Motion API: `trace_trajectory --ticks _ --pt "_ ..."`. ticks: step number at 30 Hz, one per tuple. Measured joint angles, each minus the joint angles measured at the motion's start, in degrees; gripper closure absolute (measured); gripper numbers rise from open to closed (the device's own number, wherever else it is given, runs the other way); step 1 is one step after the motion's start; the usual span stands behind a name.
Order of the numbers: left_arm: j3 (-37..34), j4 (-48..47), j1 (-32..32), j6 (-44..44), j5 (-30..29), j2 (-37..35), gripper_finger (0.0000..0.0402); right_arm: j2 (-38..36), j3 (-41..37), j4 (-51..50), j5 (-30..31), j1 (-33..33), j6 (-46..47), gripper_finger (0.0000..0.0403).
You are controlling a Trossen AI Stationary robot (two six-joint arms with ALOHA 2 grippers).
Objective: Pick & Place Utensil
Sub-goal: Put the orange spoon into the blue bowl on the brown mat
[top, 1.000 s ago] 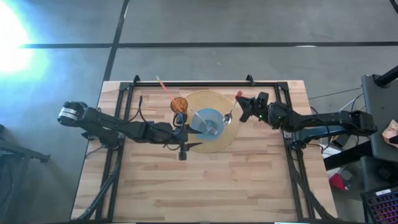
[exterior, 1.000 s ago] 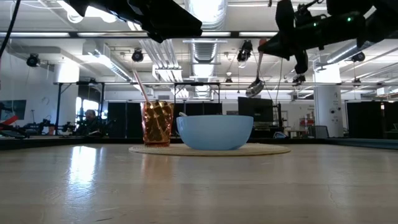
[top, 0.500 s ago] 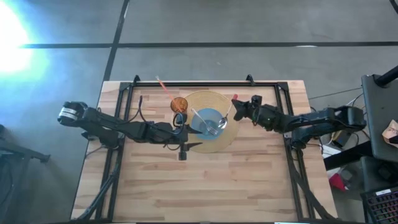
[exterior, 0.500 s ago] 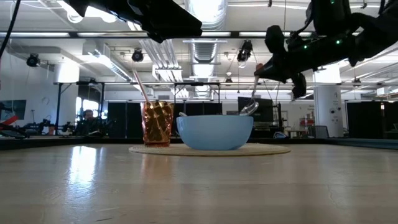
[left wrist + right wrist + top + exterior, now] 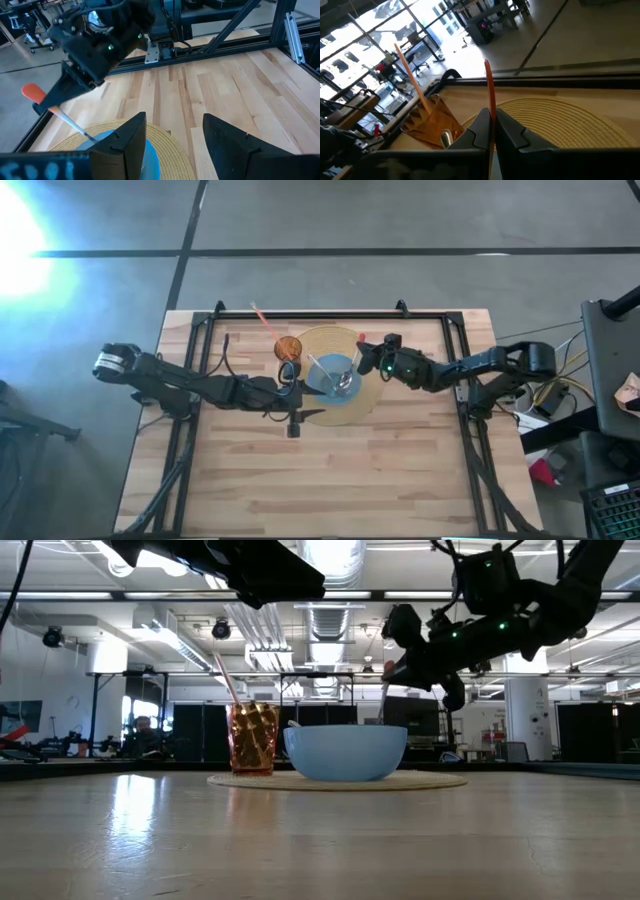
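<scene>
A spoon (image 5: 352, 372) with an orange handle end is in my right gripper (image 5: 368, 361), which is shut on it above the right rim of the blue bowl (image 5: 335, 376). The spoon's lower end dips inside the bowl (image 5: 345, 752) and is hidden by its wall. The bowl stands on a round woven placemat (image 5: 372, 395). A fork (image 5: 320, 370) lies in the bowl, its handle leaning on the rim. My left gripper (image 5: 172, 145) is open, hovering at the bowl's left side. My right gripper pinches the spoon's handle (image 5: 490, 107) between its two fingers, a little below the orange end (image 5: 487, 75), which sticks out past them. The fingers come slanting down from the table's right, across the handle. The spoon hangs steeply below them (image 5: 383, 705), its bowl end inside the blue bowl.
An orange tumbler (image 5: 288, 347) with a straw (image 5: 262, 315) stands on the placemat's far left edge, close to the bowl. A dark metal frame (image 5: 330, 313) runs along the table's far and side edges. Bare wood (image 5: 330, 470) lies on the near half.
My right gripper has moved toward the table's left and down, carrying the spoon from beyond the bowl's right side to over its right rim. The spoon has gone from hanging clear in the air to standing steeper, with its lower end sunk inside the blue bowl.
</scene>
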Motion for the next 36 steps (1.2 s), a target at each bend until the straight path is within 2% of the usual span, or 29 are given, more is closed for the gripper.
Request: trace_trajectory --ticks 6,36 --pt "0.0 -0.01 0.01 0.31 0.0 0.0 0.0211 2.26 1.36 -0.05 -0.02 0.0 -2.91 0.0394" --pt "0.0 0.19 0.02 0.93 0.0 0.0 0.0211 8.01 1.88 1.81 1.12 0.0 -5.55 0.0394"
